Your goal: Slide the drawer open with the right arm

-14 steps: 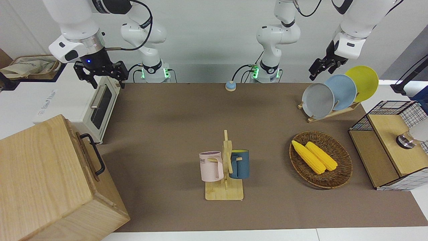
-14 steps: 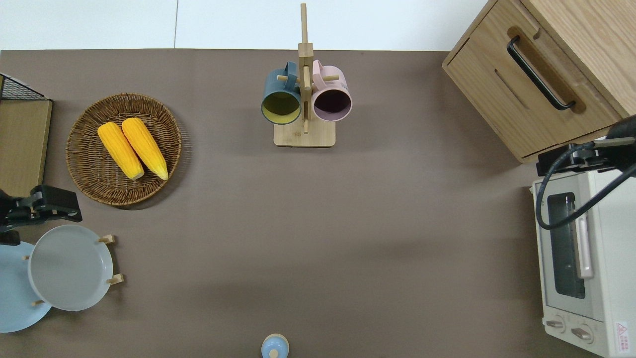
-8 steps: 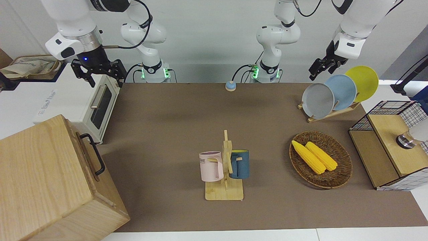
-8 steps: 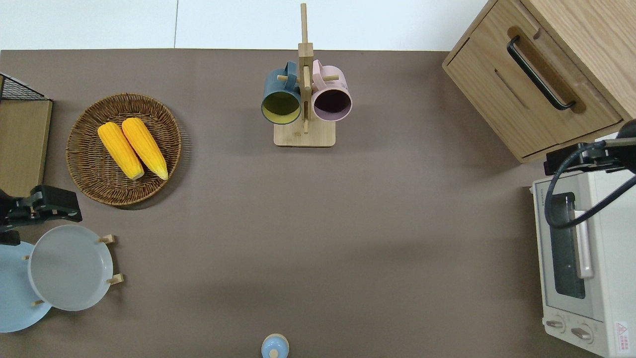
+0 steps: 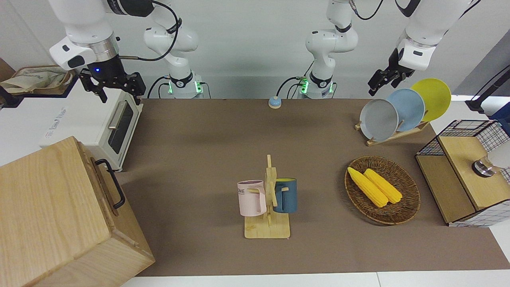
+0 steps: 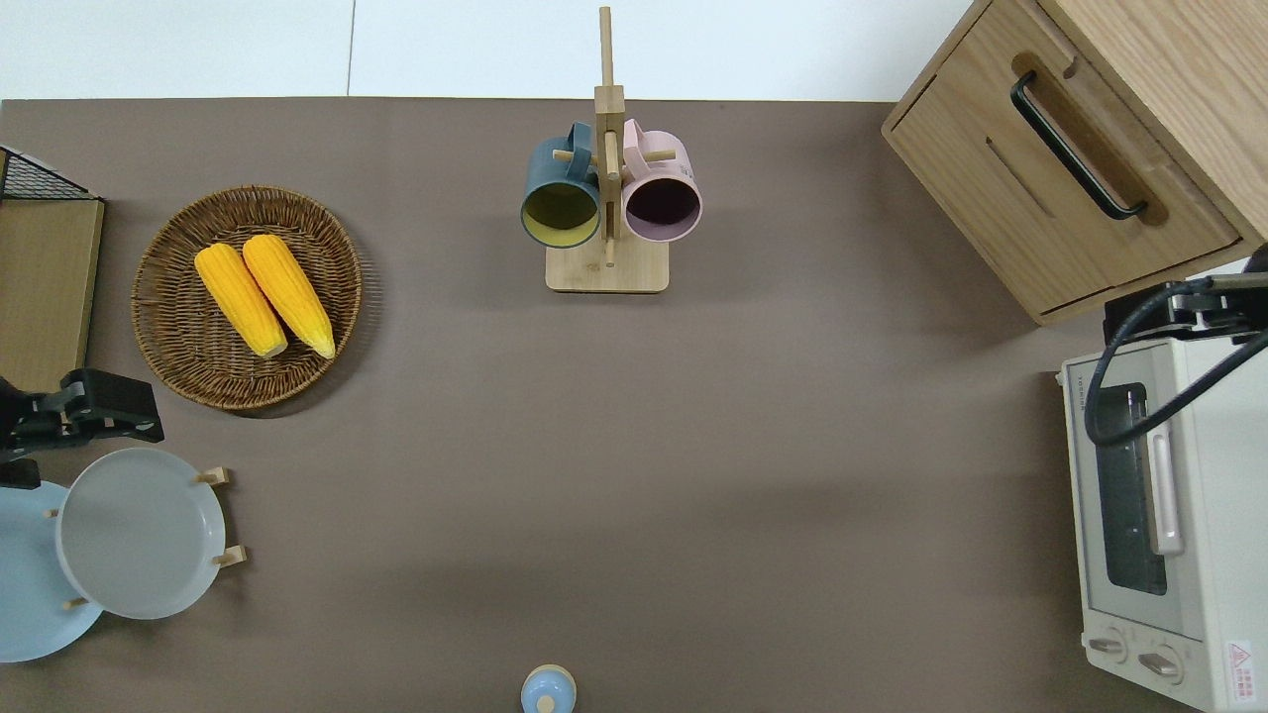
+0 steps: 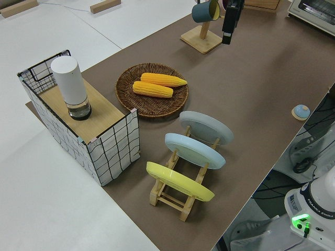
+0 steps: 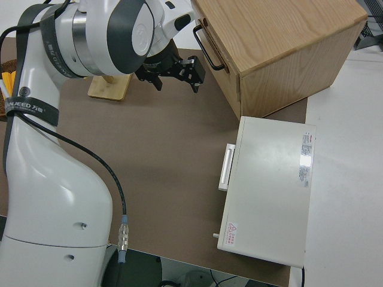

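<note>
Two glossy white jointed arms: right arm (image 5: 85,28) with silver wrist ring, small blue light and black two-finger gripper (image 5: 110,83); looping black cable along its links. Left arm (image 5: 422,36) likewise white, with black gripper (image 5: 381,81). Green lamps glowing at both bases. Black lettered bands on the joints.

Bare surface (image 6: 792,416) lies open before the drawer (image 6: 1065,188) front, up to the mug rack (image 6: 606,198) mid-table. My right gripper (image 5: 112,88) hangs with jaws apart over the table in front of the toaster oven (image 6: 1159,515), which stands just beside the cabinet (image 5: 51,207), nearer the robots.
</note>
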Controlling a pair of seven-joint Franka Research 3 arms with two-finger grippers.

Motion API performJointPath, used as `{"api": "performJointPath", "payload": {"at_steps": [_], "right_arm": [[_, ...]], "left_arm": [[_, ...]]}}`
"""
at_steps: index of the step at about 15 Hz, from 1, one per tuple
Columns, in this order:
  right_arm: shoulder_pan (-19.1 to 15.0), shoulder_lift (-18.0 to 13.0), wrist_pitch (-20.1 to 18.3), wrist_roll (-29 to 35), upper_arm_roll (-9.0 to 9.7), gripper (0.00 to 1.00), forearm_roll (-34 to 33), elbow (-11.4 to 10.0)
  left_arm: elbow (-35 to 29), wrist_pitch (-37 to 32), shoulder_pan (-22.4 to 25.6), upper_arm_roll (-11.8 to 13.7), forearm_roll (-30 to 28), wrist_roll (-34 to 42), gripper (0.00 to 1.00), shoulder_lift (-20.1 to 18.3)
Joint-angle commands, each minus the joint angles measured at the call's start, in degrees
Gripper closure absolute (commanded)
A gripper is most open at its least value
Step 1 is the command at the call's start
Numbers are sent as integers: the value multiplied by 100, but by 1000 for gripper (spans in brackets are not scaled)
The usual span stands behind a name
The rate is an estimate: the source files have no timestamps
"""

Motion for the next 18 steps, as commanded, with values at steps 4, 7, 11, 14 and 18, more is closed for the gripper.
{"api": "performJointPath", "payload": {"at_steps": [4, 7, 11, 14, 18], "right_arm": [[199, -141, 419, 523, 179, 11, -571, -488], [199, -132, 613, 848, 733, 13, -1441, -840], [567, 17, 631, 920, 874, 15, -2661, -1174], [639, 61, 658, 1025, 1041, 17, -3375, -1412], [841, 298, 658, 1104, 1146, 21, -4570, -1701]], "left_arm": [[2, -12, -24, 29, -21, 38, 7, -49], [2, -12, -24, 29, -21, 38, 7, -49], [2, -3, -24, 29, -21, 38, 7, -49], [2, -12, -24, 29, -21, 38, 7, -49], [2, -12, -24, 29, -21, 38, 7, -49]]}}
